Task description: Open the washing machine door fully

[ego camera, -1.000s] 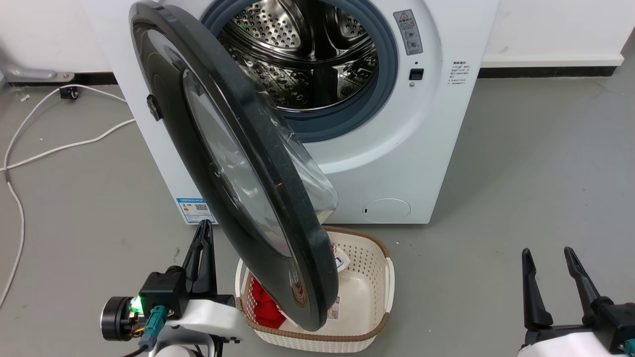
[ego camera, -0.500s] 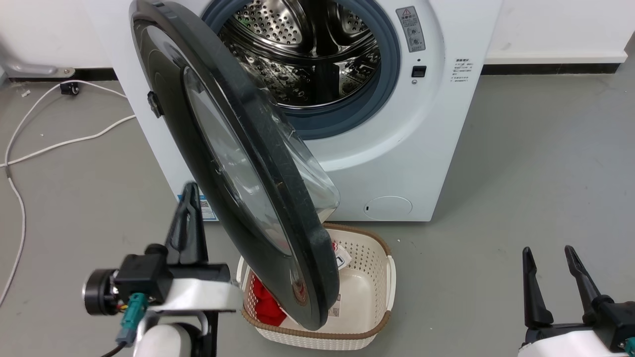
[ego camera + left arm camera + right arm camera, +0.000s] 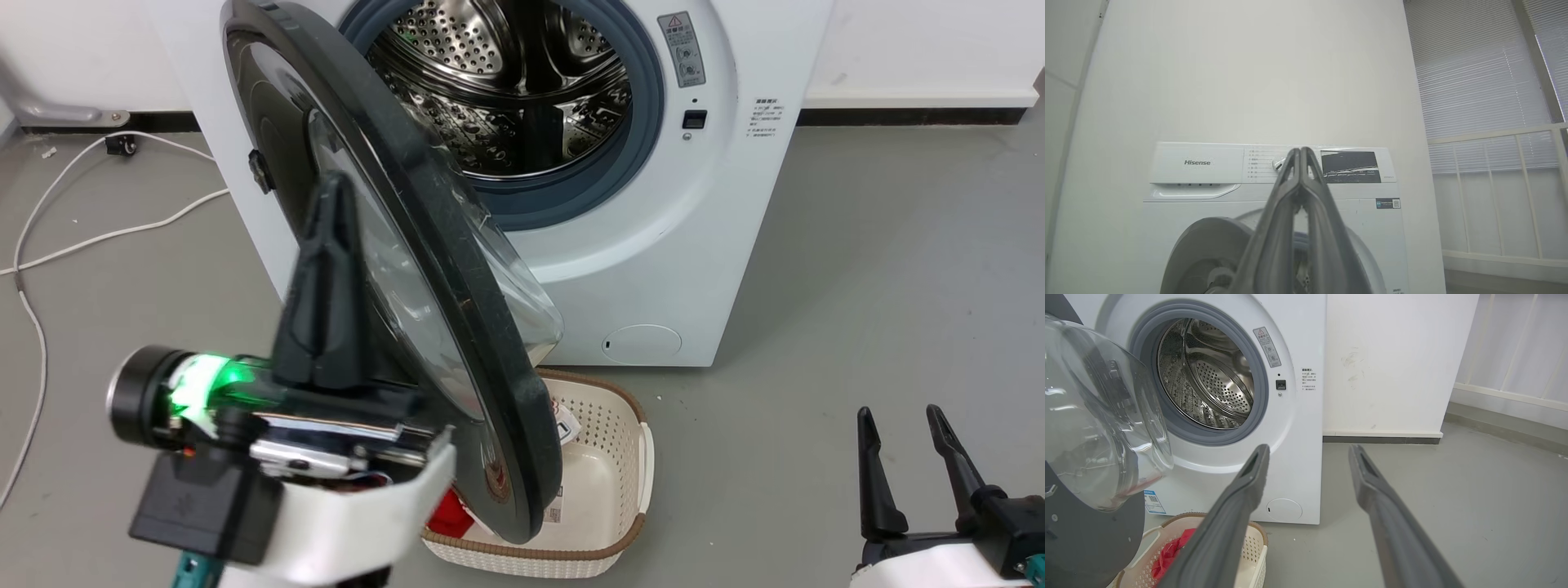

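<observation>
In the last second the left gripper, fingers pressed together and empty, has risen to the outer face of the washing machine door, which is half-swung out from the washing machine. A wider push looks near. Under the door a white basket holds red cloth, and the right gripper waits spread open.

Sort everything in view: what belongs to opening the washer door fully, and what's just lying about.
Belongs to the job:
washing machine door, partly open
washing machine
left pincer, shut, by the door's outer face

Just lying about:
laundry basket, below the door
red cloth in the basket
white cable, left of the machine
right pincer, open, apart from the machine
</observation>
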